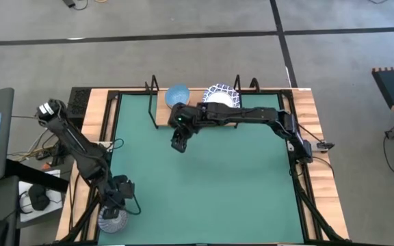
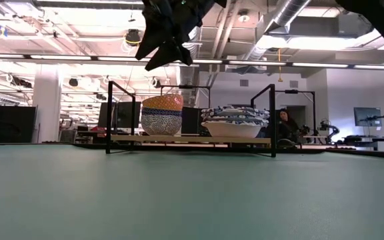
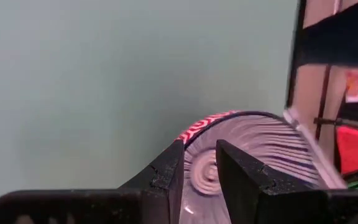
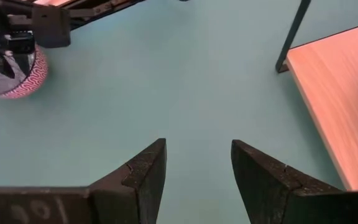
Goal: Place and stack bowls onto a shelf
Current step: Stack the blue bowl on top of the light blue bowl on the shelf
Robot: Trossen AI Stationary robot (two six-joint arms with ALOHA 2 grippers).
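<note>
While the desk [image 1: 211, 171] lies under its green mat, the shelf [image 1: 161, 113] sits at its twelve o'clock edge, carrying a stack of small bowls [image 2: 162, 113] with light blue uppermost and, just beside it, the wide white lattice-rimmed bowls [image 2: 234, 122]. The right pincer [image 1: 178, 143] hangs above the mat near the shelf, fingers spread and empty. At seven o'clock the left pincer [image 1: 117, 200] reaches for the rim of a red-patterned bowl [image 3: 253, 146].

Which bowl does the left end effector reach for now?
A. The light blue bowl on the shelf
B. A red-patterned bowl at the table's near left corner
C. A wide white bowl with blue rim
B: the left end effector reaches for the rim of the red-patterned bowl, far from the shelf.
</note>
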